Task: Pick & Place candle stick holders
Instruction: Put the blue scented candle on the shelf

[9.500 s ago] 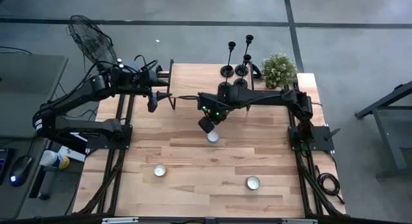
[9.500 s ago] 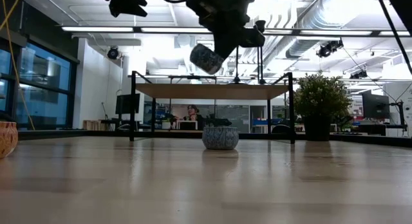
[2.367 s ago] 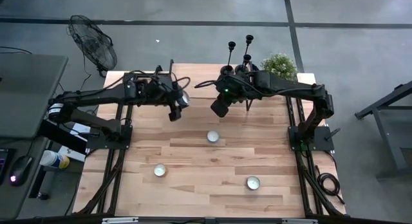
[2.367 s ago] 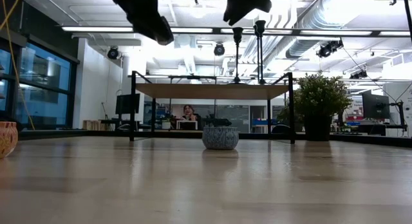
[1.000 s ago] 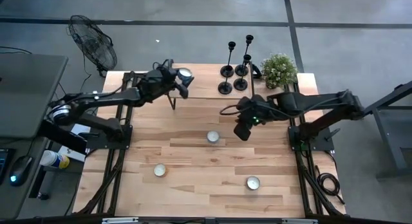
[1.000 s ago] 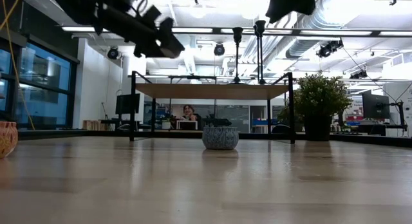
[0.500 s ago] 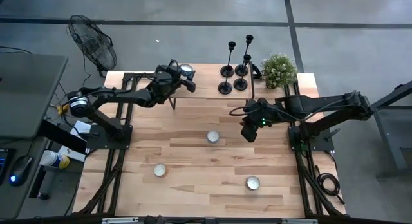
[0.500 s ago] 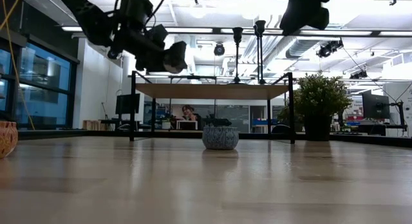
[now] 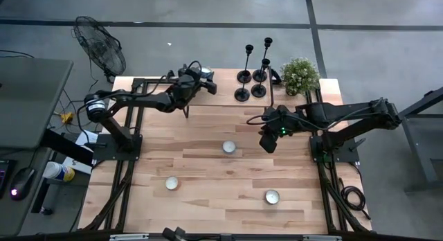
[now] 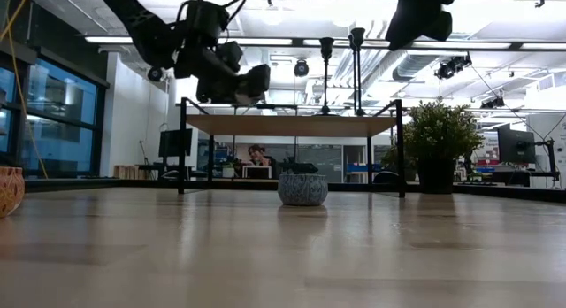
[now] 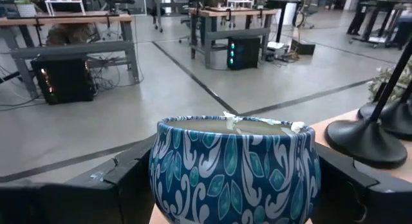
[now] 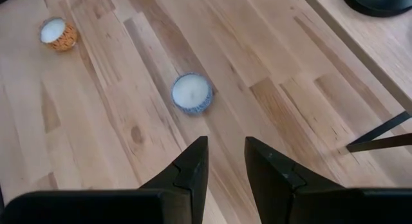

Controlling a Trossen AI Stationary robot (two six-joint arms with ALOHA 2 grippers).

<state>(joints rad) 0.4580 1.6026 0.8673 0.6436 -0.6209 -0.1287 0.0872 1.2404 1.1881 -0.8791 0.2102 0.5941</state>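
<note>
your left gripper (image 9: 201,79) is clenched on a blue patterned candle cup (image 11: 234,168) over the raised shelf (image 9: 221,95), and the candlesticks (image 9: 250,75) stand upright at the shelf's far right end, just beyond the cup, stems vertical, so the left arm is the nearer one. your right gripper (image 12: 225,161) hangs over the table in front of the shelf, fingers released with a narrow gap and holding nothing. a potted plant (image 9: 300,75) crowds the candlesticks on the right, and tealights (image 9: 228,147) lie on the table below.
</note>
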